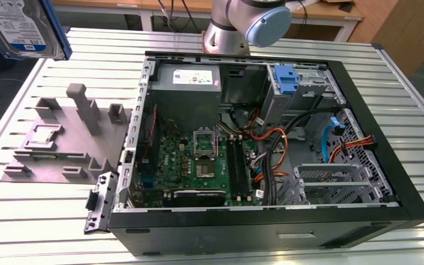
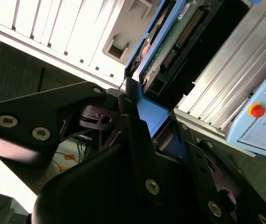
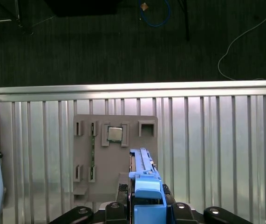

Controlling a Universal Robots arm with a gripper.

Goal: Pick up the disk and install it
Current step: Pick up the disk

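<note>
Soft, even light covers the counter (image 1: 418, 138) in the exterior view (the computer case (image 1: 271, 226) is dim inside). In the second wrist view the counter's slats glare white; the first wrist view's floor (image 3: 100, 42) lies dark.

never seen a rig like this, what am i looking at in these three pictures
A robot arm stands at a slatted metal table. The exterior view, from a camera off the arm, shows an open computer case and a grey parts tray beside it. Both wrist views come from cameras riding on the arm. Its hand is shut on the disk, a silver hard drive in a blue frame, held clear of the table; the first wrist view looks past it onto the tray.
</note>
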